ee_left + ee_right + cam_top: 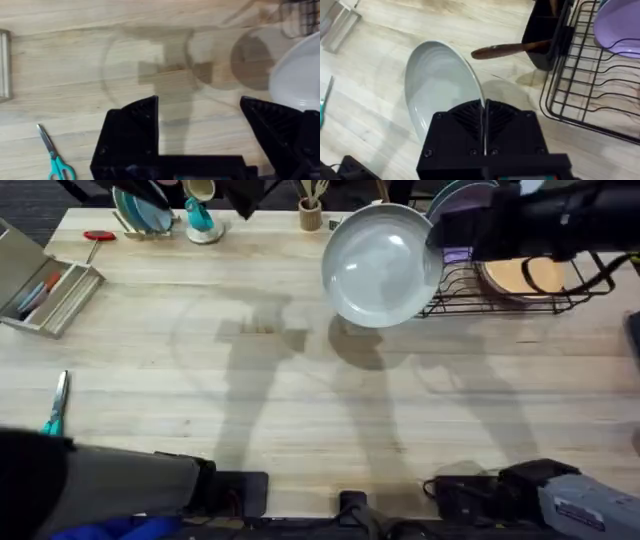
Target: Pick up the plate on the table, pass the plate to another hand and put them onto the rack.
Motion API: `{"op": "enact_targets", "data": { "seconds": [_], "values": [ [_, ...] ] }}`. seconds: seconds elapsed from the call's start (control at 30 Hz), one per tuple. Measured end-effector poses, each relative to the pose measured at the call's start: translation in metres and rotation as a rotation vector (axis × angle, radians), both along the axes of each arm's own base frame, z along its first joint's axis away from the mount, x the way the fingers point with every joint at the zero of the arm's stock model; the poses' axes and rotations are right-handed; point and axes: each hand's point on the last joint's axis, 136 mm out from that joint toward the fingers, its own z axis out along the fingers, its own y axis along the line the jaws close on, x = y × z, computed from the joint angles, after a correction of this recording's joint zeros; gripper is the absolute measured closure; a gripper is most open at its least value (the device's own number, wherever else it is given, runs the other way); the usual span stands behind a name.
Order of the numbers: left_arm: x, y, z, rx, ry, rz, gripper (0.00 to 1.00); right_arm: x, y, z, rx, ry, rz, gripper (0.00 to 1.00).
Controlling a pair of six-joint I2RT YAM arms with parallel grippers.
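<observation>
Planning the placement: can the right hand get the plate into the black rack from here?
Probably yes: the right hand holds the plate raised beside the rack; only a black utensil holder with a wooden spoon stands between them.

— What kind of place is this?

— It looks like a robot test bench arranged as a kitchen corner. Two dark arm bases are fixed at the near edge of a light-wood table (300, 420).

— What makes it a kitchen?

— A black wire rack (500, 295) with a lavender plate (620, 25) and an orange-tan plate (525, 277), a small wooden rack with teal plates (145, 215), and a cup of wooden utensils (311, 212).

— And not a real home?

— Scissors (55, 410), an open metal box with pens (45, 288), and dark carpet behind the table.
</observation>
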Motion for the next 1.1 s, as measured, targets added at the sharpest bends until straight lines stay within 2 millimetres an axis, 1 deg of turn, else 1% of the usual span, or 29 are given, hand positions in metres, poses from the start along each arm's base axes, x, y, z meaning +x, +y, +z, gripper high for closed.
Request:
{"op": "enact_targets", "data": {
  "seconds": [0.13,0.27,0.33,0.43,0.53,0.67,0.8,0.87,0.97,1.1],
  "values": [
    [-0.003,0.006,-0.012,0.036,-0.002,0.006,0.008,-0.004,-0.007,0.005,-0.028,-0.03,0.011,0.972],
    [-0.003,0.014,-0.023,0.075,0.0,0.02,0.007,-0.011,-0.02,0.015,-0.061,-0.075,0.007,0.972],
    [0.002,0.016,-0.029,0.09,-0.001,0.027,0.008,-0.016,-0.029,0.021,-0.08,-0.102,0.0,0.974],
    [0.01,0.018,-0.04,0.106,-0.006,0.035,0.007,-0.024,-0.046,0.031,-0.106,-0.142,-0.03,0.974],
    [0.017,0.019,-0.05,0.115,-0.01,0.037,0.007,-0.028,-0.069,0.043,-0.139,-0.195,-0.079,0.974],
    [0.018,0.019,-0.054,0.12,-0.008,0.039,0.007,-0.031,-0.102,0.054,-0.211,-0.255,-0.15,0.973],
    [0.021,0.019,-0.053,0.121,-0.018,0.041,0.007,-0.029,-0.134,0.058,-0.291,-0.289,-0.208,0.973],
    [0.021,0.019,-0.053,0.121,-0.018,0.041,0.007,-0.024,-0.149,0.064,-0.333,-0.324,-0.235,0.973],
    [0.02,0.019,-0.053,0.121,-0.017,0.041,0.007,-0.015,-0.166,0.078,-0.409,-0.407,-0.251,0.973],
    [0.019,0.02,-0.053,0.122,-0.012,0.04,0.007,-0.003,-0.181,0.1,-0.537,-0.53,-0.234,0.973]
  ]
}}
